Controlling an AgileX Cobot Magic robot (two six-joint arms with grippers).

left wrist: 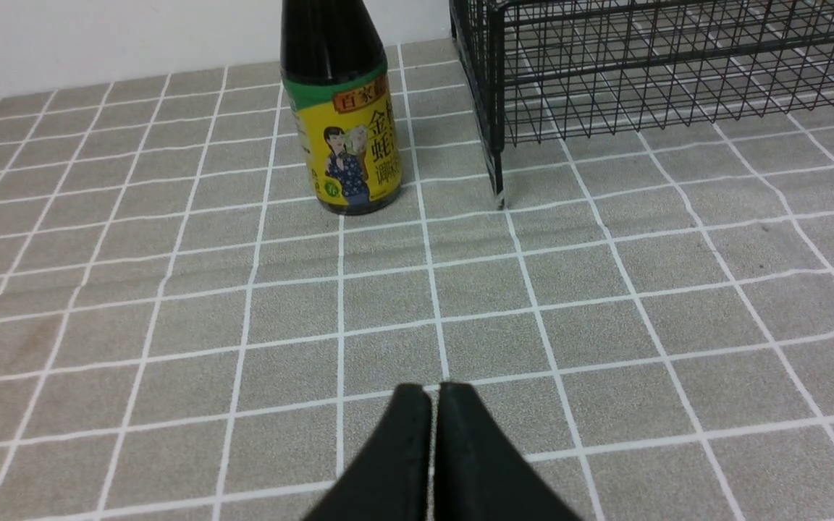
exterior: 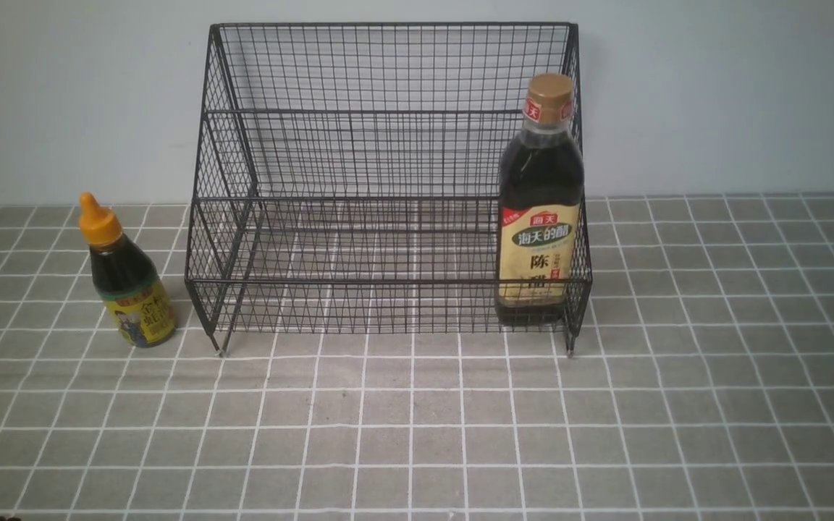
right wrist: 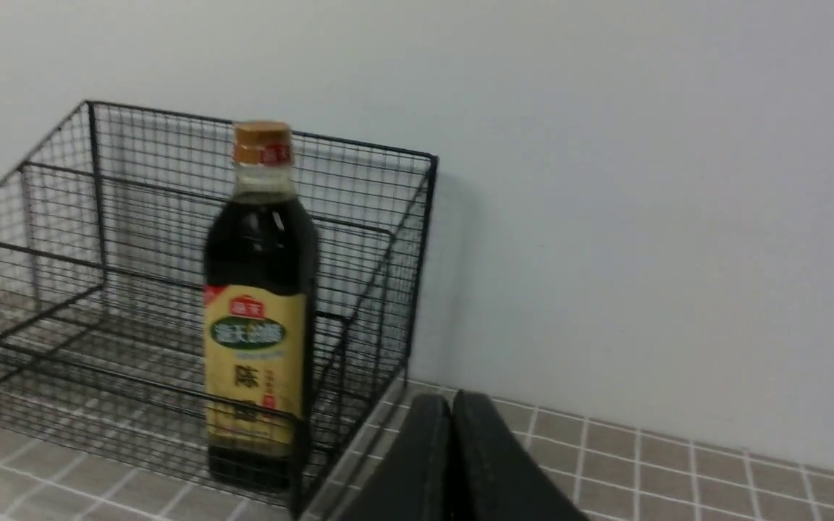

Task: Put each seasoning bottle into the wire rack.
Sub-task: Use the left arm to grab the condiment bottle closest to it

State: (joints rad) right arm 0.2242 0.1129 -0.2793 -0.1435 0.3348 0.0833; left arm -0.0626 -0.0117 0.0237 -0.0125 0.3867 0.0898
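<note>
Left pincer (left wrist: 431, 396), right pincer (right wrist: 452, 407) closed empty, tall bottle (exterior: 540, 217) seemingly on rack's (exterior: 352, 282) lower tier

Grey tiled tabletop (exterior: 417, 434): wire rack (exterior: 388, 197), short bottle (exterior: 131, 289) beside, apparently apart.

A plain, pale blue-grey wall (exterior: 714, 94) stands at my 12 o'clock. From its base a tiled surface (exterior: 417, 434) of small grey squares with white grout lines spreads toward me, from 9 to 3 o'clock. The light is soft and even.
</note>
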